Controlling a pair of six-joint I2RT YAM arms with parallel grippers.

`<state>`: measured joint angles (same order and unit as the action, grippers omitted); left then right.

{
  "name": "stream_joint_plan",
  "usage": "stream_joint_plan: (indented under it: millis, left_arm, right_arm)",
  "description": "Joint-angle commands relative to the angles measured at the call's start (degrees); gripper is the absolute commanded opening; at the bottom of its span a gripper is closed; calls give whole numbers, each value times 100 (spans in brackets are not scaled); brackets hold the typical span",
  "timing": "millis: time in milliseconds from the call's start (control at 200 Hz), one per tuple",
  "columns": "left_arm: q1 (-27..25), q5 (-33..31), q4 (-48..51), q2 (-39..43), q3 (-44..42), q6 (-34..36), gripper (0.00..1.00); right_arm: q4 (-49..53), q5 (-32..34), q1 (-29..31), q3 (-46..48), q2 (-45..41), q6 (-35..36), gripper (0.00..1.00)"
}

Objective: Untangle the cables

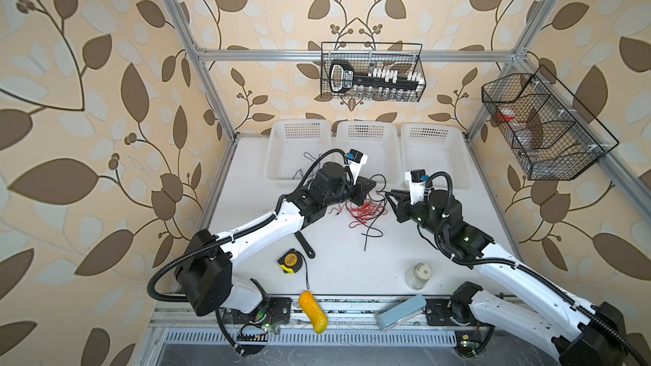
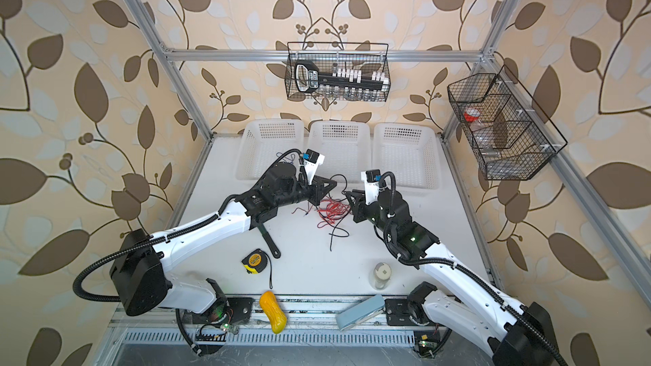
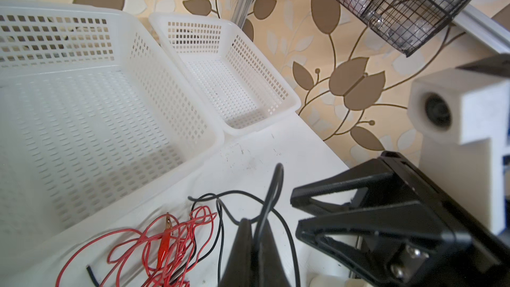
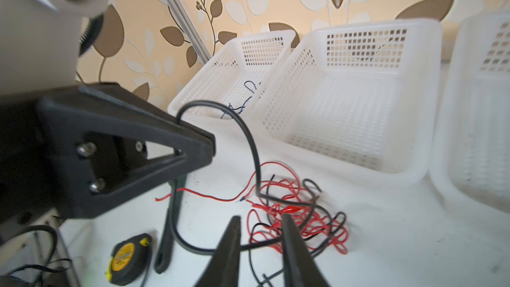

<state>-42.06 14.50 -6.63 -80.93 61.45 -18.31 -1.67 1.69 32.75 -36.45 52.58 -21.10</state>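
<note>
My left arm reaches in over the middle of the worktop (image 1: pixel 334 269), left pincer (image 3: pixel 252 223) clamped tight on the black cable (image 4: pixel 255 161). My right arm faces it, right pincer (image 4: pixel 260 219) narrowly parted just beside the red cable (image 1: pixel 366 211) tangle. The blue cable (image 4: pixel 242 106) lies in a white basket (image 4: pixel 259 37).

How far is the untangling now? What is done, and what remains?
Done: the blue cable lies in the left basket, apart from the others. In hand: the left gripper is shut on the black cable; the right gripper is open beside it. Left: the red cable and the black cable are tangled together on the table.
</note>
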Motion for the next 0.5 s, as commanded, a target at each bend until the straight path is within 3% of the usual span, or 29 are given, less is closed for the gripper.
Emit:
stream_joint_plan:
  millis: [0,150,495]
  left_arm:
    - [-39,-245,115,363,420,-130,0]
    - [-39,-368,540,350,765,-181,0]
    - [-39,-75,668,427,1053,-308,0]
  right_arm:
    - [-130,98,-263,211,-122,144,44]
    - [-347,-201,-592,386,-24,221,49]
    - [-1751,-317,-473,763,874,256,49]
